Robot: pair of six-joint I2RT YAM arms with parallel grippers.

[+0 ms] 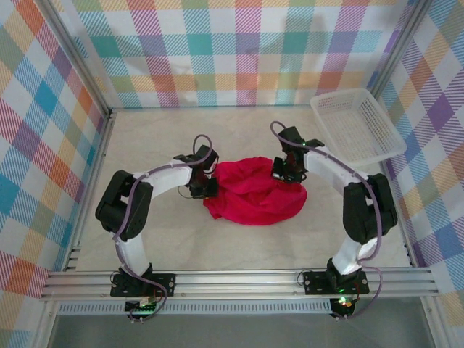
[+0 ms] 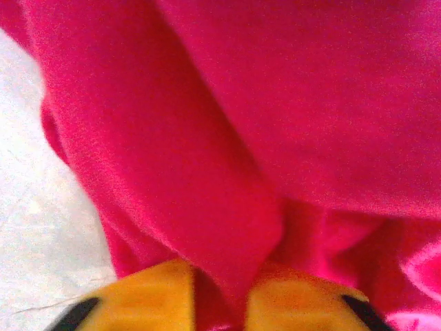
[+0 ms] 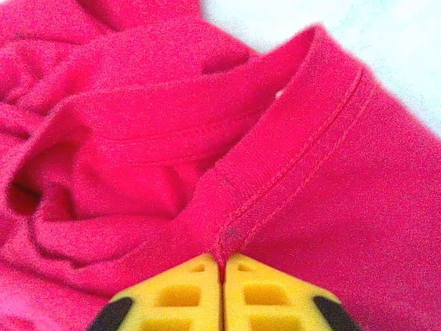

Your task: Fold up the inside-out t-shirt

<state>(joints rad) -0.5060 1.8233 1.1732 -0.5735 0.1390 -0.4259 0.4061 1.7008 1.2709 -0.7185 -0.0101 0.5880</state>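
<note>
Red t-shirt [image 1: 254,194] is bunched in a heap at frame centre on the table [image 1: 181,239]. Left gripper [image 1: 206,190] is at the heap's left edge. Its wrist view is blurry, but a fold of red cloth sits between the yellow pads, so it looks clamped on it. Right gripper [image 1: 285,172] is on the heap's upper right, pads pressed together and nipping the ribbed collar seam. Upper right: white mesh basket [image 1: 355,125], well apart from the shirt.
</note>
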